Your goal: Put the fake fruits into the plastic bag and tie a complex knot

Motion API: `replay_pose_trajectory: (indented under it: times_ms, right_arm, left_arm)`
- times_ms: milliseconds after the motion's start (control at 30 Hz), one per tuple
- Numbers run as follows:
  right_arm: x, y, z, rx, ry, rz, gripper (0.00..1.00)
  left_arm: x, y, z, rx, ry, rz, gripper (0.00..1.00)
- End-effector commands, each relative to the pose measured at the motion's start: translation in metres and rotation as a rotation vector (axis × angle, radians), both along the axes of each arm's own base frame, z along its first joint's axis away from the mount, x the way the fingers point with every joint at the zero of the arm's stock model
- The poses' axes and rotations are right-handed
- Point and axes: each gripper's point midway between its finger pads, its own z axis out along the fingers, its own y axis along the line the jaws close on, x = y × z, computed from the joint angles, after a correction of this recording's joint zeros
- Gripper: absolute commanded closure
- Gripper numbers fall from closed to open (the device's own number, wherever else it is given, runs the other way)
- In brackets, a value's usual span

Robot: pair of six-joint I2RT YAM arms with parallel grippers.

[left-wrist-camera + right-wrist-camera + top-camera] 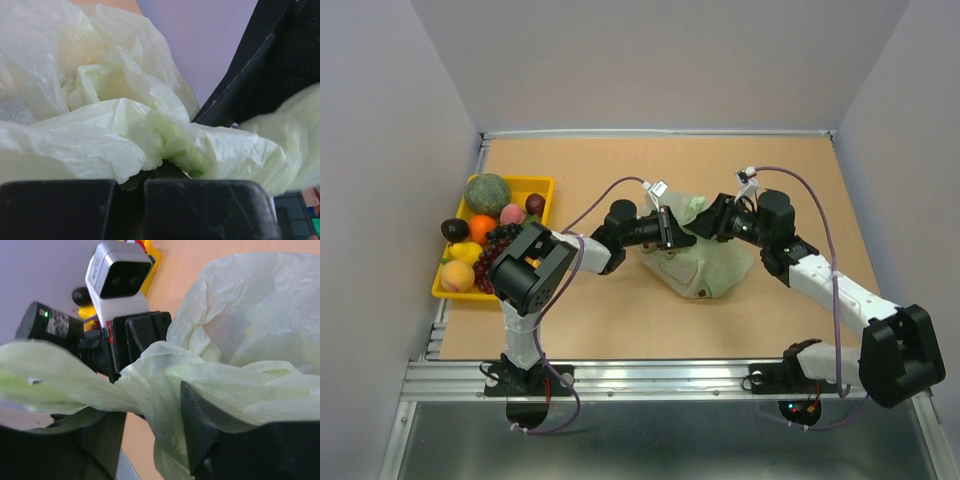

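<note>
Apparently at the knot-tying step, with the left gripper (671, 227) clenched on the twisted top of the plastic bag (715, 265) mid-table (620, 320), the right gripper (707, 221) against the same film, its hold impossible to judge, and fake fruits (482, 232) in the tray (525, 183) at left; next, probably crossing and pulling the handles.

So both black-and-white arms bend in toward mid-frame in the top view. The black 2-finger left gripper (670, 228) and right gripper (717, 222) sit nose to nose, the left clamped on the pale green crinkly plastic bag (708, 265), the right partly open against it.
</note>
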Motion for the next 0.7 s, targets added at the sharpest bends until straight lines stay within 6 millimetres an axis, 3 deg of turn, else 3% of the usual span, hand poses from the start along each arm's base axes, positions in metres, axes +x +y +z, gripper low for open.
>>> replay_pose_trajectory:
  times_ms: [0,67,100,200,300,433,467,567,600,633,667]
  right_arm:
    - [-0.017,-0.003,0.031,-0.138,-0.19,0.106,0.36]
    - [-0.021,-0.01,0.043,-0.204,-0.28,0.121,0.3]
    - [-0.025,-0.016,0.035,-0.239,-0.238,0.118,0.26]
    - [-0.031,-0.028,0.046,-0.273,-0.243,0.124,0.19]
    - [-0.033,-0.042,0.073,-0.289,-0.316,0.081,0.11]
    - [-0.013,-0.073,0.088,-0.365,-0.381,-0.02,0.11]
    - [-0.006,-0.082,0.088,-0.384,-0.388,-0.038,0.13]
    - [0.02,-0.116,0.086,-0.408,-0.372,-0.092,0.35]
    - [0.028,-0.125,0.083,-0.413,-0.361,-0.107,0.47]
    - [0.037,-0.141,0.084,-0.421,-0.356,-0.14,0.52]
    - [0.045,-0.144,0.074,-0.427,-0.35,-0.104,0.56]
  left_arm:
    - [-0.001,-0.004,0.042,-0.161,-0.043,0.023,1.0]
    - [0.001,-0.004,0.044,-0.169,-0.048,0.032,1.0]
    - [0.001,-0.004,0.043,-0.168,-0.045,0.033,1.0]
    - [0.003,-0.004,0.041,-0.171,-0.039,0.042,1.0]
    - [0.003,-0.004,0.038,-0.167,-0.031,0.049,1.0]
    - [0.003,-0.002,0.035,-0.162,-0.016,0.057,1.0]
    - [0.003,-0.002,0.034,-0.157,-0.016,0.059,1.0]
    - [0.001,-0.001,0.028,-0.141,0.001,0.06,1.0]
    - [0.001,0.0,0.026,-0.136,0.007,0.062,1.0]
    - [0.001,0.0,0.025,-0.134,0.012,0.067,1.0]
    - [0.001,0.001,0.023,-0.128,0.014,0.069,1.0]
